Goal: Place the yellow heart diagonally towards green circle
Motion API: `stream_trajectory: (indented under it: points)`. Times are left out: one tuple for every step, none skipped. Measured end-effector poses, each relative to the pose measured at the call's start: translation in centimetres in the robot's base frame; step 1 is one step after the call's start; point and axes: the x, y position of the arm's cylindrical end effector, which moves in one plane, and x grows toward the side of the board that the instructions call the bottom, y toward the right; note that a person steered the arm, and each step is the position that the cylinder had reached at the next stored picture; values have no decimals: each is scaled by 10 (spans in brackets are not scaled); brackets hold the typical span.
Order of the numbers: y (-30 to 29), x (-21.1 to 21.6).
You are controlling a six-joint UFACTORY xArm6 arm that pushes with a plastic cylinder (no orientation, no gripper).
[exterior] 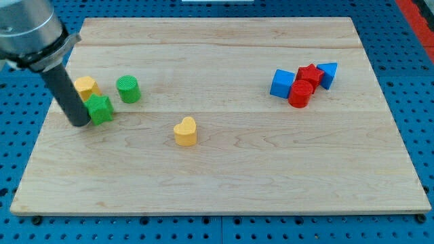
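A pale wooden board (224, 183) with lengthwise grain and faint plank seams is lying on a blue perforated surface (20, 135), and a strip of red (419, 13) is showing at the view's top right corner. The dark, matte, straight rod is reaching down from a grey metallic cylinder near the board's left edge, and my tip (80, 124) is resting on the wood just left of the green star (100, 109), seemingly touching it, though the angle is leaving that uncertain. The rod is a bare pusher, holding nothing. The yellow heart (185, 131), a smooth block with two rounded lobes on top, is sitting alone a little left of the board's centre, well apart from my tip and from every other block. The green circle (127, 89), a short smooth cylinder, is standing toward the top left from the heart, just beside the green star. A yellow block (86, 87), its shape hard to make out behind the rod, is sitting against the star on the side nearer the left edge. Toward the board's top right corner, a blue cube (282, 83), a red star (310, 73), a red cylinder (300, 93) and a blue wedge-like block (328, 73) are clustering tightly together. No writing or labels are showing anywhere.
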Motion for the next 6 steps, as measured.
stream_trajectory:
  points:
    - [10,-21]
    - [-5,46]
    - [56,117]
    - [173,118]
    - [219,64]
    - [181,31]
